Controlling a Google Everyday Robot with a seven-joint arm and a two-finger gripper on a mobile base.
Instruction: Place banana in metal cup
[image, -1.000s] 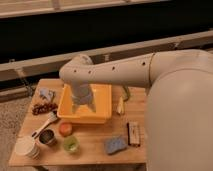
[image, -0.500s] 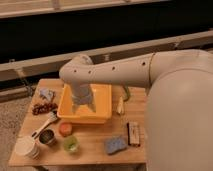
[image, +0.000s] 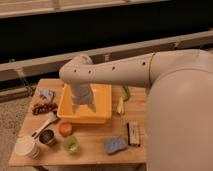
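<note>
No readable txt, labels or nos. anywhere, incl. on end effector (image: 83, 106) over yellow tub (image: 102, 99).

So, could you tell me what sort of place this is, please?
Probably a lab-style test station, not a home: a small wooden table set with a yellow tub, little cups like the metal cup, and a toy banana. The claw hangs over the tub.

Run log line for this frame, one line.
gripper: over yellow tub | banana: beside tub, image right, ungrasped | metal cup: next to white cup, no banana inside | task: not done
</note>
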